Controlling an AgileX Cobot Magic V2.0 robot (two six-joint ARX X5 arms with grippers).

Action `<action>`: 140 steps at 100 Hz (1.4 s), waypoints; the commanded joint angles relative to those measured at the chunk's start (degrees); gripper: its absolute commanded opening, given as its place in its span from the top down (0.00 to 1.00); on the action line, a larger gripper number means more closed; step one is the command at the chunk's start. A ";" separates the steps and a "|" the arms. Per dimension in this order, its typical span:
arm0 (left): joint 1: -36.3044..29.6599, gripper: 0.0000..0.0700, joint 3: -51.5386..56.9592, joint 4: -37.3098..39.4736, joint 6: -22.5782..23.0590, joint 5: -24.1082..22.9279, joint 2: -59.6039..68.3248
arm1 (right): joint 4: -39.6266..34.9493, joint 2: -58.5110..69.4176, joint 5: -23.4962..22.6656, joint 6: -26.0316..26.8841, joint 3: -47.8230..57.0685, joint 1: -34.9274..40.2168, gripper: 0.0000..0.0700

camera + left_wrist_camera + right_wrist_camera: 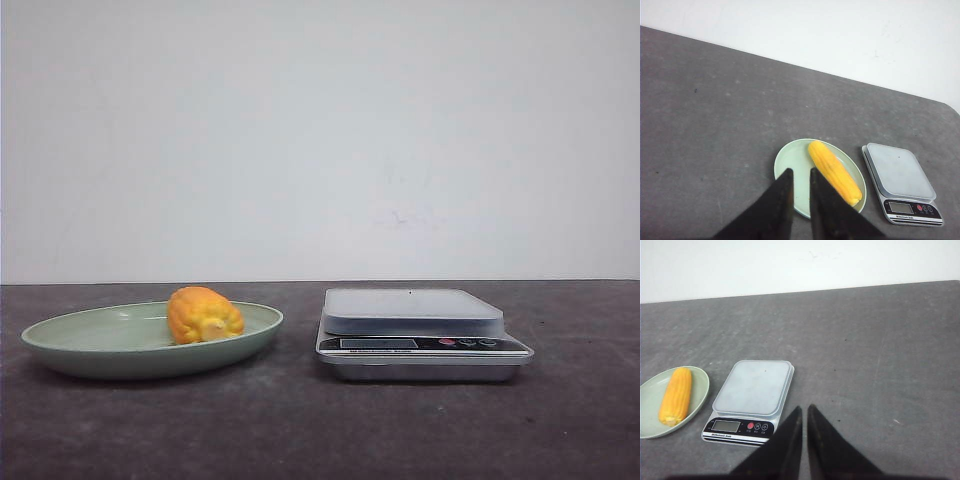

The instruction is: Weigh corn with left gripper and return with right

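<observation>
Left wrist view had the left fingers (800, 187) nearest the lens, high above everything, clenched to a thin slit and holding nothing. Right fingers (804, 422) looked the same in their own view, clenched and empty, parked over bare worktop (890, 365) just in front of the scale (751, 397).

Past the left fingers sat the corn (835, 171), lying lengthwise in the green plate (790, 165), pale cut end toward the camera. Scale was just beside the plate on the right, apart from it, platform bare.

So my read was that nothing had started yet and the step in hand was the left pickup. Honest tips: spread the fingers well before dropping, turn the wrist so they close across the cob's middle, not along it. Ridged kernels should give decent bite, but it's round and could roll on the dished plate, so come straight down. Keep the fingertips off the plate rim. Beyond all that was just dark worktop and white wall.
</observation>
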 commanded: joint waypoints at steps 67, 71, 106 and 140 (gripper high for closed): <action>10.99 0.98 -14.80 24.94 8.09 1.60 -3.72 | 0.61 -0.11 0.04 0.59 0.48 0.22 0.99; 12.96 0.98 -19.28 30.05 9.16 4.24 -5.20 | 0.61 -0.11 0.04 0.59 0.48 0.22 0.99; 21.38 0.98 -47.87 53.79 9.88 10.73 -10.43 | 0.61 -0.11 0.04 0.59 0.48 0.22 0.99; 20.76 0.98 -52.22 53.42 11.82 10.75 -10.43 | 0.61 -0.11 0.04 0.59 0.48 0.22 0.99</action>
